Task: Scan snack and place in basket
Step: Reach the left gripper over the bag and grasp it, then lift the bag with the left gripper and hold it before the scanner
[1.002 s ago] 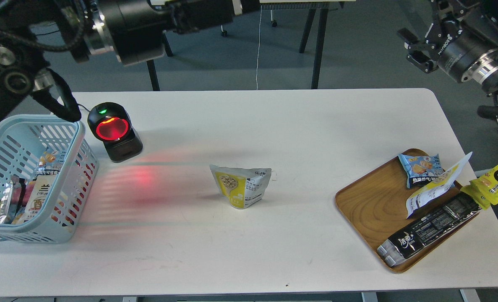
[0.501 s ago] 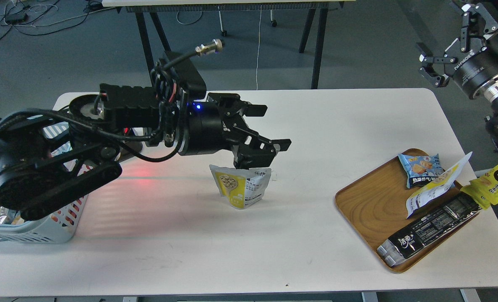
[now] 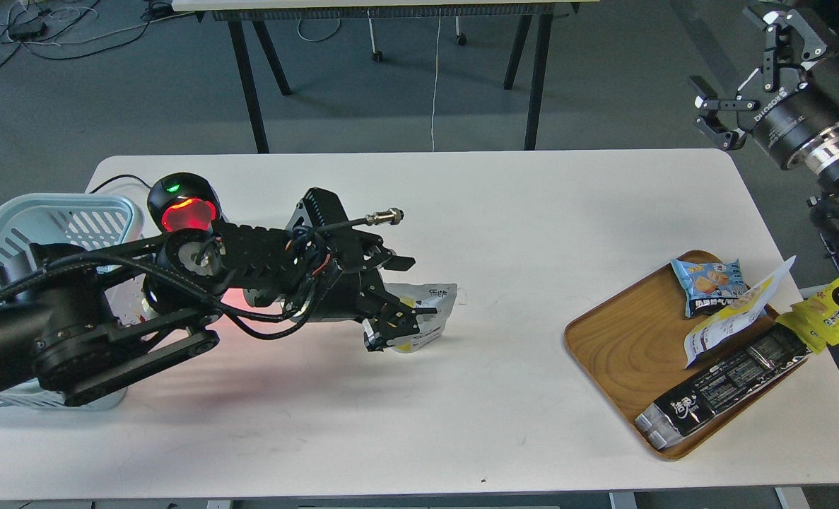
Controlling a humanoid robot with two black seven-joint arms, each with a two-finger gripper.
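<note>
Left gripper [image 3: 399, 300]: jaws spread around the snack pouch [image 3: 430, 318], not visibly clamped.
Pouch: mid-tabletop, upright.
Risk: thin pouch could tip or crumple as jaws close.
Right gripper [image 3: 734, 99]: spread, empty.

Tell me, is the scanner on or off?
On. The scanner shows a glowing red window and a small green light on top.

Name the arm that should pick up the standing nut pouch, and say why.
Left. Its gripper is already down at the snack mid-table, fingers either side. The right gripper hangs open far off, beyond the table's back right corner.
</note>
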